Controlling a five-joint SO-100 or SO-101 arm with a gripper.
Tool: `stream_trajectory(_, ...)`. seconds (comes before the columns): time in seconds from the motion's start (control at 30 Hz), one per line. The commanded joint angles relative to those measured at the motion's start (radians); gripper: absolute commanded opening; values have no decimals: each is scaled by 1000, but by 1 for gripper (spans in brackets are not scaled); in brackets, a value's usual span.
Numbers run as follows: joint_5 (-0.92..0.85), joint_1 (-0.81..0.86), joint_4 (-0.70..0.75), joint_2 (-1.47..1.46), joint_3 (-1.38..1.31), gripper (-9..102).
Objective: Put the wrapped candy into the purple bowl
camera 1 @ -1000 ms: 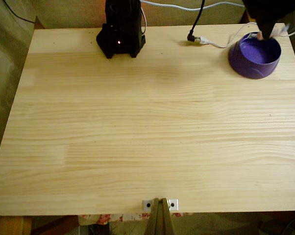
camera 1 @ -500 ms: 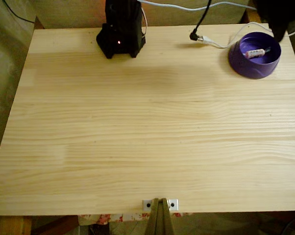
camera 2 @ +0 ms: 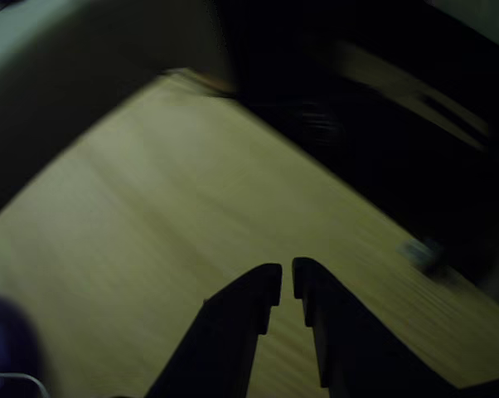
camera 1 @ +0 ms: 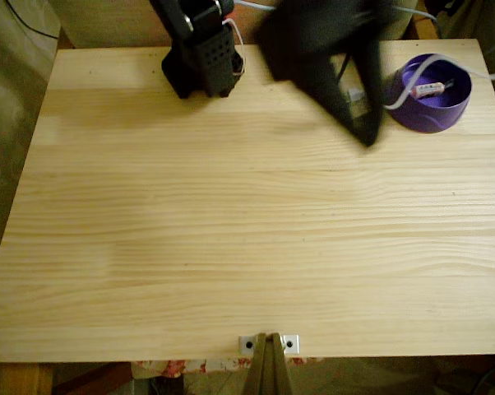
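The wrapped candy (camera 1: 429,87) lies inside the purple bowl (camera 1: 414,120) at the table's back right in the fixed view. My gripper (camera 1: 365,133) is a motion-blurred dark shape left of the bowl, above the bare wood and apart from the candy. In the other view the gripper (camera 2: 287,282) points at the tabletop. Its two dark fingers (camera 2: 249,303) stand nearly together with only a thin slit and nothing between them. A purple blur at the lower left edge is the bowl (camera 2: 2,332).
The arm's black base (camera 1: 200,58) stands at the back of the table, left of centre. A white cable (camera 1: 393,95) curves beside the bowl. A metal bracket (camera 1: 268,343) sits on the front edge. Bare wood covers the middle and front.
The arm has swung left, away from the bowl, and now blurs over the back middle of the table. The candy, let go earlier, stays in the bowl.
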Motion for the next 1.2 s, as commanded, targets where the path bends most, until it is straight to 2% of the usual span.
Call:
stream_trajectory(0.0,35,282,-69,321,195,1)
stream_trajectory(0.1,176,453,-51,512,342,1)
stream_trajectory(0.23,173,563,12,788,532,1)
stream_trajectory(0.37,207,637,71,819,612,1)
stream_trajectory(0.57,249,626,137,819,701,1)
stream_trajectory(1.0,270,669,115,819,913,1)
stream_trajectory(1.17,268,670,115,819,913,10)
